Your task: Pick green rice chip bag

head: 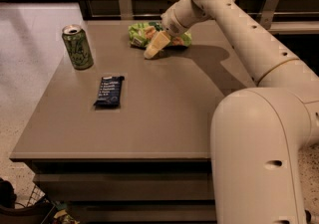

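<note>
Spot the green rice chip bag [141,34] crumpled on the table [164,118], right of the can [77,47] and farther back. Find the gripper [149,54] tilted down at the bag's near edge, likewise right of the can; cannot tell whether clenched or released. Note a dark bar [109,91] right of the can, nearer.

Wearing a smooth cream-white shell along the whole arm [249,34], rounded and glossy. Narrowing to a paler, yellowish gripper [150,53], sitting low over the far part of the worktop [164,118]. Showing a row of small dark holes along the long link behind the jaws, with a thin seam ringing it. Swelling, farthest from the jaws, into a thick barrel-shaped housing [259,158] bearing a few dark oval slots.
</note>
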Tool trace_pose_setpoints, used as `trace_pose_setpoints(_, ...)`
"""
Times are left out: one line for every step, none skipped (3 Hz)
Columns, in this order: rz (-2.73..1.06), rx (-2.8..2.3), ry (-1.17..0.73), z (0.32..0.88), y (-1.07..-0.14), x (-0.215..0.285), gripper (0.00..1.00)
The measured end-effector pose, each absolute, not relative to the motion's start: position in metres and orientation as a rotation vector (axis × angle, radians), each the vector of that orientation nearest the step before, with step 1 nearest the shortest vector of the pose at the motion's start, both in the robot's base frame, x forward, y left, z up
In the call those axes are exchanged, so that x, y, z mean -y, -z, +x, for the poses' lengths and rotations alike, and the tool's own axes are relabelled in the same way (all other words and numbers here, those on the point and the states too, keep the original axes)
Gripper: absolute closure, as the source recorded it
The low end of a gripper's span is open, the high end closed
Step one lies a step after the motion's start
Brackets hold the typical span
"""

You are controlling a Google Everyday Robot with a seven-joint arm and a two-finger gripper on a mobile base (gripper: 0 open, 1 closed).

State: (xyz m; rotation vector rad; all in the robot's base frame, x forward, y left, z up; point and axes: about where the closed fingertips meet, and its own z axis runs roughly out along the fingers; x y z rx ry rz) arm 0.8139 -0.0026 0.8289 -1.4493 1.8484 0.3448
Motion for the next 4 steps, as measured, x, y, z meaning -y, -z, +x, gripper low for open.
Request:
trace_pose_setpoints(-1.455,-1.849,-0.349,0.8138,-0.8257,-0.0003,0.18)
trace_pose_setpoints(-1.459,-1.85,-0.353,0.8138,-0.8242,-0.0025,0.51)
trace_pose_setpoints(-1.459,-1.85,-0.353,0.8138,-0.8264,-0.0025,0.72)
trace_pose_setpoints(-1.459,-1.85,-0.353,0.8138,-0.8277,-0.0025,0.95)
